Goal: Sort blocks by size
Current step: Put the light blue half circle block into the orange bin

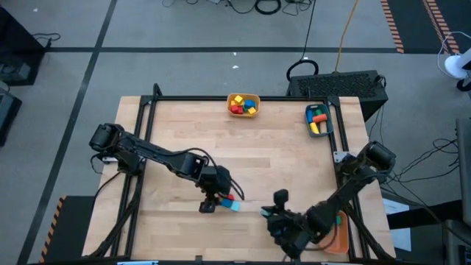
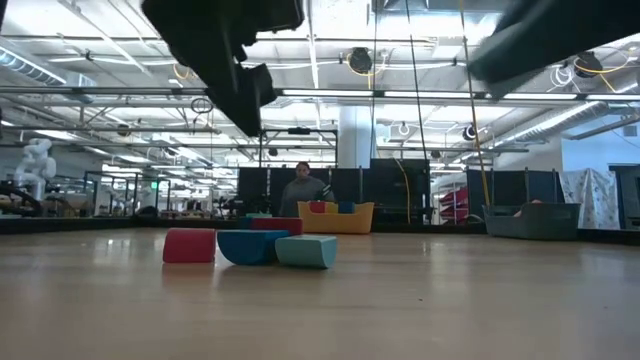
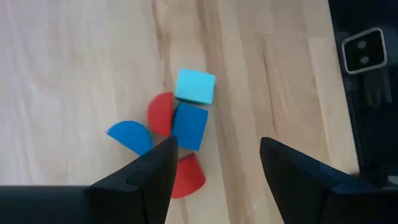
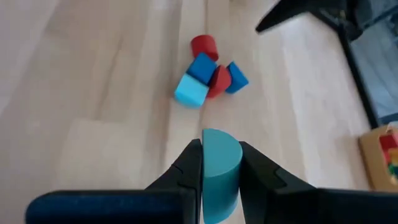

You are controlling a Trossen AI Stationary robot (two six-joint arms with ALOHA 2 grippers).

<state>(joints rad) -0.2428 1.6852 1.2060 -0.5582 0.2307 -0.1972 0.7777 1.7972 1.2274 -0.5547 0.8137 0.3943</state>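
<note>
Right now your right pincer point(image 4: 221, 165) is clamped on a teal half-round block point(image 4: 221, 171), low over the near part of the desk point(image 1: 294, 147), close to the orange bin point(image 1: 340, 234) at the near right corner. It looks like painted wood, so you can guess it is light, hard and a bit slick; flat sides are the best place to squeeze, since a curved side could roll out. Your left pincer point(image 3: 214, 165) hangs with its fingers apart, holding nothing, right over a small pile on the desk. Count that pile in the left wrist view and you get five: one light cyan half-round, two blue half-rounds point(image 3: 130, 137), and two red rounded pieces point(image 3: 160, 114) (one sits partly under a finger, so its full shape is hard to tell). They touch each other, so pick an outside one first, like the cyan half-round, or you may knock the rest. Far across the desk you have a yellow bin point(image 1: 243, 104) with red, blue and yellow blocks inside, and a teal bin point(image 1: 319, 119) at the far right holding a few more; those are too small to count.
</note>
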